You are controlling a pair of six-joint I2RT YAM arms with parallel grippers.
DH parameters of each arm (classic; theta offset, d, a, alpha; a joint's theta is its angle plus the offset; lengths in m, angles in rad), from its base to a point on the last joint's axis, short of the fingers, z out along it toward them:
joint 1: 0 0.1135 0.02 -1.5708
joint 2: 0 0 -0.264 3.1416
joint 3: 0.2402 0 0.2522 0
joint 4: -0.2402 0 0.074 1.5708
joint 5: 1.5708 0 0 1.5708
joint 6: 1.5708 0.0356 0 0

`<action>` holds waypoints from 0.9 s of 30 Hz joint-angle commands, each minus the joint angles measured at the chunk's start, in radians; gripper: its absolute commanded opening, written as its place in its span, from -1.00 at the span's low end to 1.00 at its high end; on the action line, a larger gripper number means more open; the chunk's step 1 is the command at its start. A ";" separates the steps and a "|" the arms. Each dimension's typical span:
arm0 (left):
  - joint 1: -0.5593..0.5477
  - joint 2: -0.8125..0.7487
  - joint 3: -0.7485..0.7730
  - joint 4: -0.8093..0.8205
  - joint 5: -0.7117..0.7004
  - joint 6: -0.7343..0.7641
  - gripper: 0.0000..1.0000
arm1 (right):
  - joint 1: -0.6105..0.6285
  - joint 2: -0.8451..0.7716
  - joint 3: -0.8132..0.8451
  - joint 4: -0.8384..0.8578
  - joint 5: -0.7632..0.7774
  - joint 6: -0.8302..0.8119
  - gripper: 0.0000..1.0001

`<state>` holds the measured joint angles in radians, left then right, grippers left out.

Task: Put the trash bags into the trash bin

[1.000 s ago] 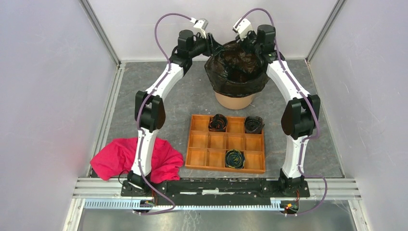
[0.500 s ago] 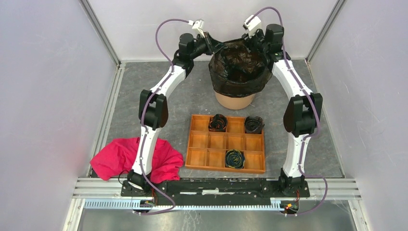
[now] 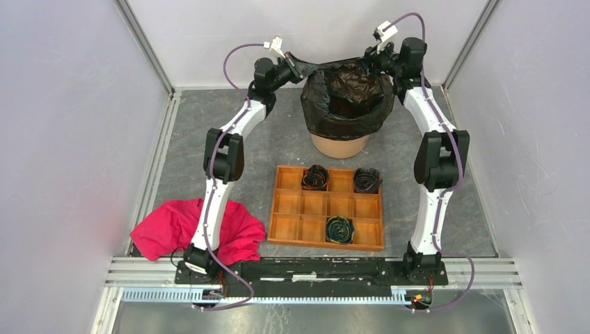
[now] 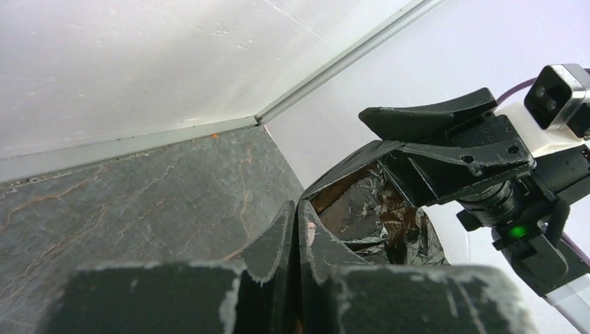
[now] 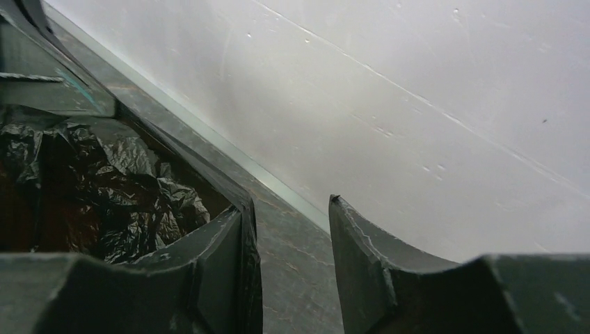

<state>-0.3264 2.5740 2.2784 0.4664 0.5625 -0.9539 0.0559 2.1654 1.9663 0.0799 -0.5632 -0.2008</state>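
While the large bag of thin, glossy black plastic film [image 3: 346,94] lies draped over the mouth of the round terracotta-orange plastic bin [image 3: 339,145], hiding all but the base band, the lining is judged unsecured. The bin stands at the far middle of the grey table [image 3: 278,139].

Gripper states:
- The left gripper [image 4: 298,226] has its fingers pressed together on a flap of film at 10 o'clock of the rim. The flap is drawn taut outward.
- The right gripper [image 5: 286,205] is at 1 o'clock of the rim with its fingers spread. The edge of the film hangs between them, against the inner side of one finger.

Hazards:
- Further outward pull at 10 o'clock could tear the thin film or drag the light bin off its spot.
- With only one side held, the free side may slide off the rim or collapse inward.
- The spread fingers could snag loose wrinkles on closing.

Clearances:
- At 12 o'clock the white back wall [image 3: 313,35] is near, so room is tight.
- At 6 o'clock a flat orange-brown wooden tray [image 3: 323,243] holding dark rolls [image 3: 315,177] stands apart from the bin.
- At 8 o'clock a red-pink cloth [image 3: 167,229] lies well apart.
- Bare table lies at 3 and 9 o'clock.
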 commanded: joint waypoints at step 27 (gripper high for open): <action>0.006 0.061 -0.040 0.148 0.024 -0.420 -0.90 | -0.145 0.249 -0.045 0.569 -0.385 1.272 0.26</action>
<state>-0.3256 2.6156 2.2387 0.5785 0.5785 -1.2938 -0.0917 2.3882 1.9125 0.5491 -0.9146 0.8902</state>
